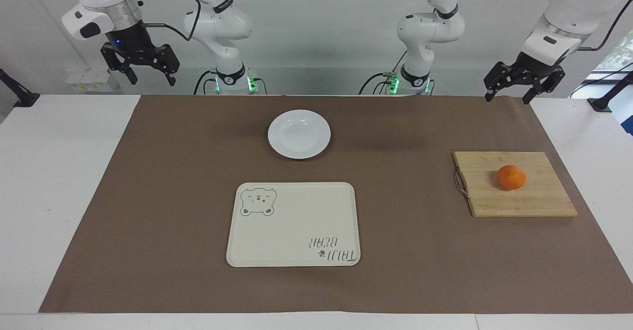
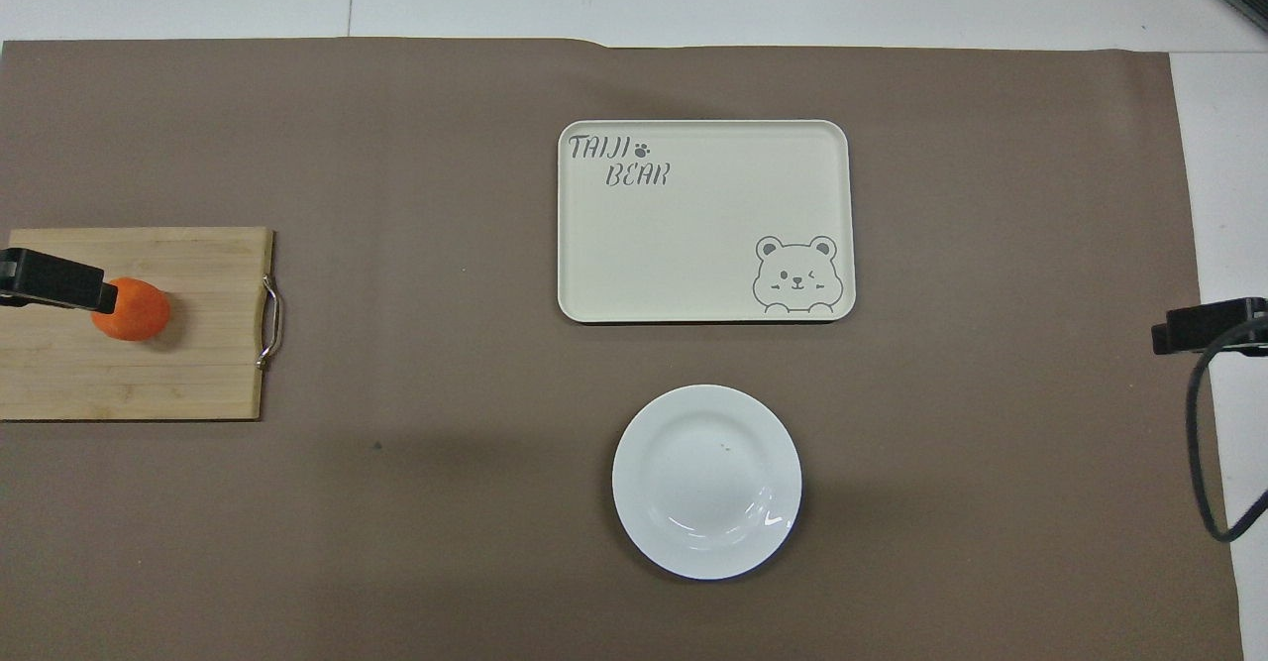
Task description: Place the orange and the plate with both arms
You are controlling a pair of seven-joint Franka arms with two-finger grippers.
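Note:
The orange (image 1: 511, 177) lies on a wooden cutting board (image 1: 536, 201) toward the left arm's end of the table; it also shows in the overhead view (image 2: 134, 310). The white plate (image 1: 299, 134) sits on the brown mat near the robots, mid-table, and shows in the overhead view too (image 2: 706, 481). My left gripper (image 1: 512, 92) hangs open and empty high in the air; in the overhead view its tip (image 2: 50, 282) just overlaps the orange's edge. My right gripper (image 1: 152, 78) hangs open and empty, high over the right arm's end.
A cream rectangular tray with a bear drawing (image 1: 293, 224) lies mid-table, farther from the robots than the plate; it also shows in the overhead view (image 2: 684, 235). The board (image 2: 198, 374) has a metal handle facing the table's middle. A brown mat (image 1: 173, 196) covers the table.

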